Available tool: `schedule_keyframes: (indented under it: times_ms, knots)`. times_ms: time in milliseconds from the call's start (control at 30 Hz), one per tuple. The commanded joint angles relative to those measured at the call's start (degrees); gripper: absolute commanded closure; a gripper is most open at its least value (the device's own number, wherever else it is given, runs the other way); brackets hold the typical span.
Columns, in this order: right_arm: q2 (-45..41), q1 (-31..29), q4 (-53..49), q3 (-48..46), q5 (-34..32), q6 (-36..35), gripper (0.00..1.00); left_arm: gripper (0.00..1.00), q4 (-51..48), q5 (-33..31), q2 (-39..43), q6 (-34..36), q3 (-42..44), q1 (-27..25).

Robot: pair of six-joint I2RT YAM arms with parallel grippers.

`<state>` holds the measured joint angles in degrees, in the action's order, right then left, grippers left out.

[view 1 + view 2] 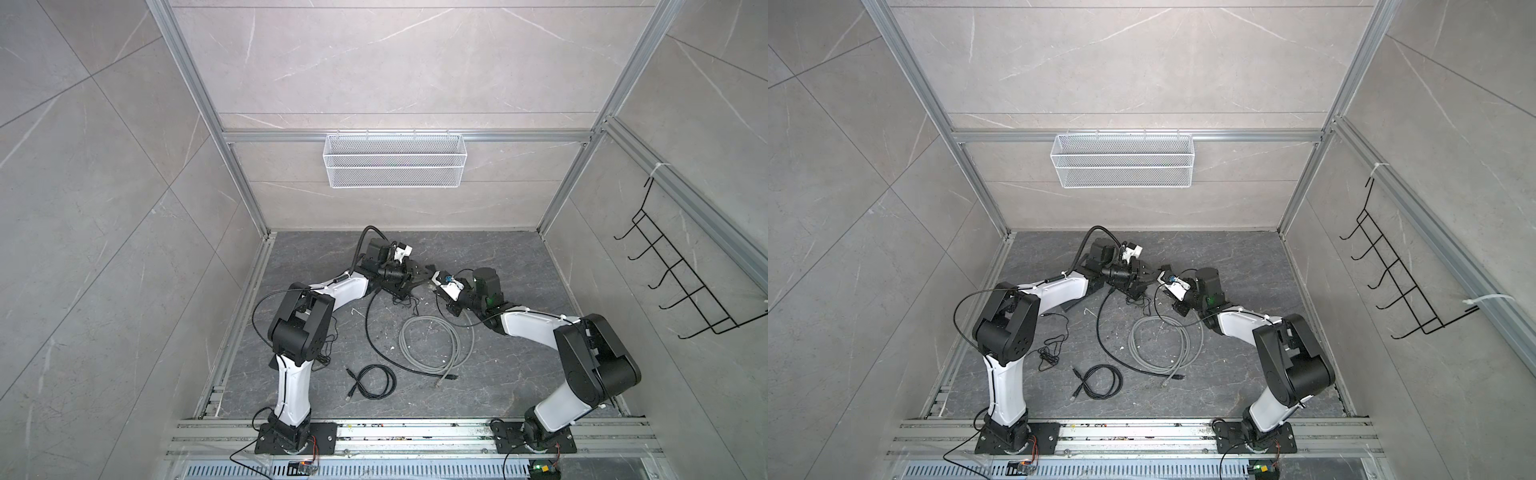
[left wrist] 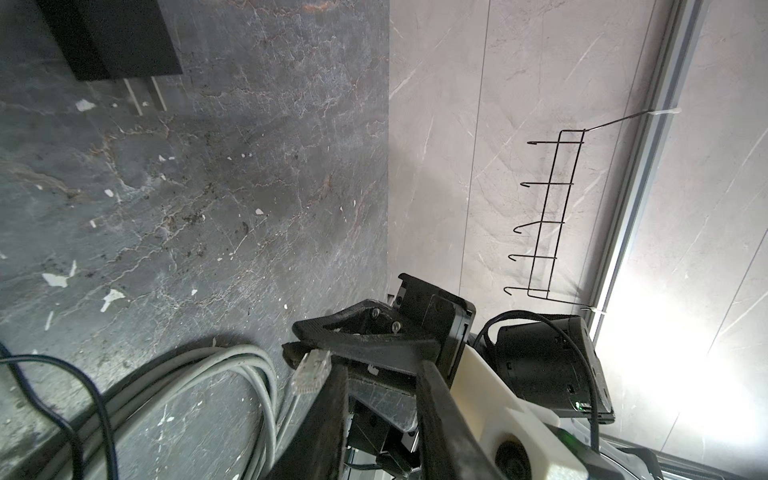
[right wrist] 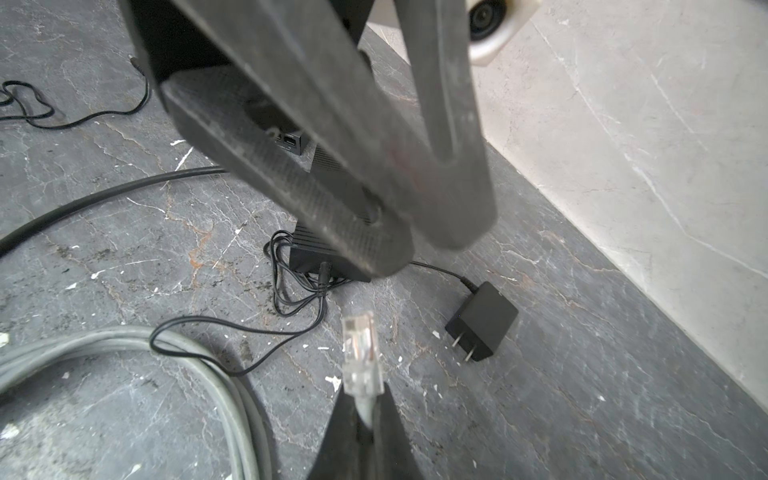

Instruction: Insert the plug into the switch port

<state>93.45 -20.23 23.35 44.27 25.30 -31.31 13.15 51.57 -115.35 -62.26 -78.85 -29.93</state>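
Note:
My right gripper [image 3: 365,399] is shut on the grey cable just behind its clear plug [image 3: 361,353], which sticks out past the fingertips above the floor. The plug [image 2: 311,370] also shows in the left wrist view, right beside my left gripper [image 2: 378,370]. That gripper's jaws stand a little apart with nothing between them. The black switch [image 3: 309,253] lies on the floor, largely hidden behind the left gripper's fingers [image 3: 291,174]. One port [image 3: 289,142] shows in the gap between them. In both top views the left gripper [image 1: 424,274] and right gripper [image 1: 436,277] nearly meet mid-floor.
The grey cable's coil [image 1: 430,345] lies on the dark floor, a coiled black cable [image 1: 374,380] nearer the front. A black power adapter [image 3: 482,328] and its thin tangled lead lie by the switch. A white mesh basket [image 1: 395,160] hangs on the back wall, a hook rack [image 1: 685,270] on the right wall.

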Motion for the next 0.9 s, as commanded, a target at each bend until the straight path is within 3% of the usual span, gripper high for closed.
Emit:
schedule_keyframes:
  times_ms: [0, 267, 867]
  knots:
    - [-0.64, -0.41, -1.27, 1.34, 0.11, 0.20, 0.96, 0.68, -4.37, 0.68, 0.16, 2.44, -2.42, -0.28]
    - [-0.55, -0.39, -0.88, 1.52, 0.24, 0.28, 0.96, 0.68, -16.48, -2.92, 0.06, 10.85, -5.23, -0.70]
    - [-0.29, -1.33, -1.09, 1.86, 0.57, 0.20, 0.96, 0.70, -18.31, -2.98, -2.13, 11.03, -8.07, -2.57]
